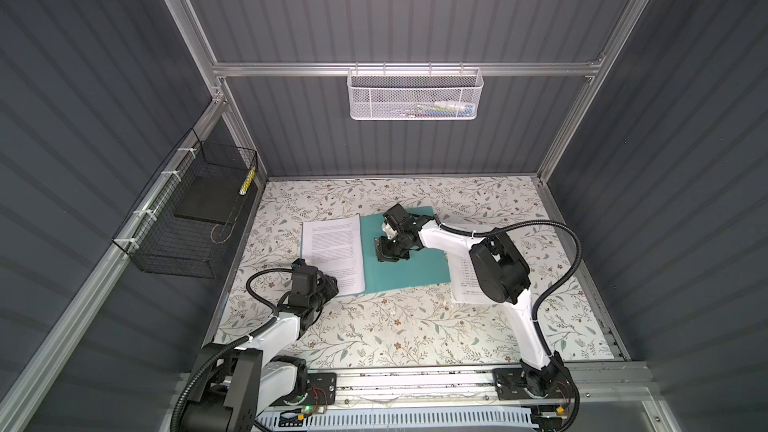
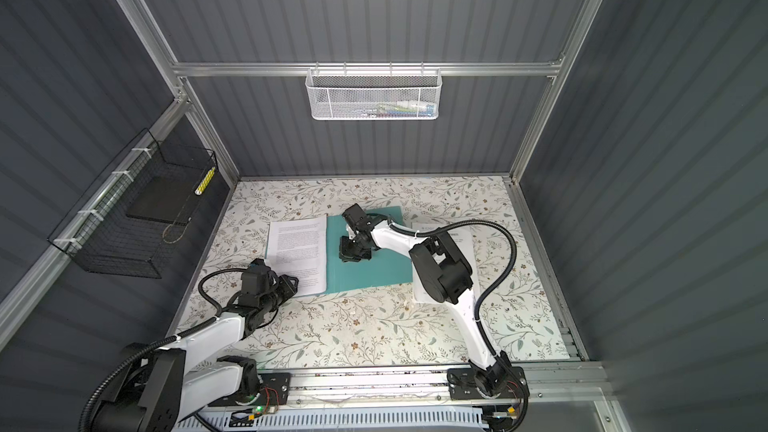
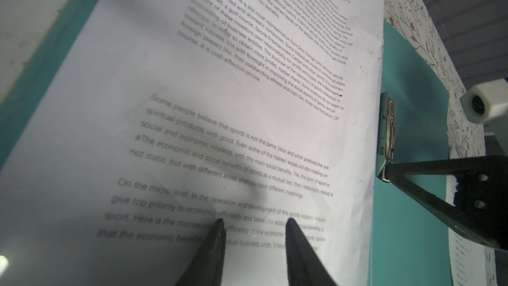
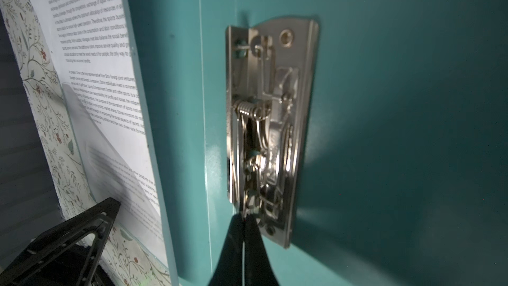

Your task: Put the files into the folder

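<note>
The teal folder [image 1: 409, 272] [image 2: 374, 272] lies open on the table. Printed white files [image 1: 332, 247] [image 2: 297, 251] [image 3: 192, 105] cover its left half, and their near corner lies flat in the right wrist view. Another printed sheet [image 1: 463, 284] lies to the folder's right, partly under the right arm. My right gripper [image 1: 381, 255] [image 4: 244, 217] is shut, its tips against the near end of the metal clip [image 4: 272, 122] [image 3: 388, 133]. My left gripper [image 1: 334, 282] [image 3: 254, 222] is partly open over the near part of the files, with only paper showing between its fingers.
A floral cloth [image 1: 415, 326] covers the table. On the left wall hangs a black wire basket [image 1: 183, 218] holding a flat black slab. A white mesh basket [image 1: 415, 93] hangs on the back wall. Aluminium rails frame the cell.
</note>
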Controlling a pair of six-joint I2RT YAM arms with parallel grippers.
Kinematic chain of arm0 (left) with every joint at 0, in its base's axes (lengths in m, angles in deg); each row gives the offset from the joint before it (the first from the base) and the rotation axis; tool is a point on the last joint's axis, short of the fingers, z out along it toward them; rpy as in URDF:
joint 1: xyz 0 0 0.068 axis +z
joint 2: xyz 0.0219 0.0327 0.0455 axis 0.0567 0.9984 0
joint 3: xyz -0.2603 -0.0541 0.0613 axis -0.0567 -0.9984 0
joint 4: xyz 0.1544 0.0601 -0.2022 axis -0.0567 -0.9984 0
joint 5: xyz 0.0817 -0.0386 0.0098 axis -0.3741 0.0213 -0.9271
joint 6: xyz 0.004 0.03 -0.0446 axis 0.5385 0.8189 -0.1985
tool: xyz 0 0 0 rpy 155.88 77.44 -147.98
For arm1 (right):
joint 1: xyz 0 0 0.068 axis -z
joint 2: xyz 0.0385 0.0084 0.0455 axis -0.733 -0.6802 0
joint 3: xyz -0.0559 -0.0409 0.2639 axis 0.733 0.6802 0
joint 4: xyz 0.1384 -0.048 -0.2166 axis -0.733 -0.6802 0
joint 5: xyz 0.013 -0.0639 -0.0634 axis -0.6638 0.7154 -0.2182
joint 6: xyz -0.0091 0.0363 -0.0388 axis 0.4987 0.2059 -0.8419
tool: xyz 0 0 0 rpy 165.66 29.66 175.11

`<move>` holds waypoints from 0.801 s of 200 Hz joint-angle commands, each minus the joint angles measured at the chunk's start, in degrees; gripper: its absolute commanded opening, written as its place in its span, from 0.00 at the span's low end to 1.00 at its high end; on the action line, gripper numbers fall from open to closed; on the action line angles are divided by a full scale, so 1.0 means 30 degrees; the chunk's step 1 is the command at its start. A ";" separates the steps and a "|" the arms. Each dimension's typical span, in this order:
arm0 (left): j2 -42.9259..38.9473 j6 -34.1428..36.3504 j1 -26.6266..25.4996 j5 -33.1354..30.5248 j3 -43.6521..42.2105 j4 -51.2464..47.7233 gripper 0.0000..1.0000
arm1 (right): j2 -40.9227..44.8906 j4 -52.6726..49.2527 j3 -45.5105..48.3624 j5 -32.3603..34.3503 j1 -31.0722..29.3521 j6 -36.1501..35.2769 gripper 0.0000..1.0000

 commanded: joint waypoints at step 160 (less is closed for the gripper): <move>0.1316 -0.0387 0.0160 -0.1143 0.0614 -0.1291 0.39 | -0.1177 -0.0944 0.3634 -0.0487 0.2027 -0.0304 0.00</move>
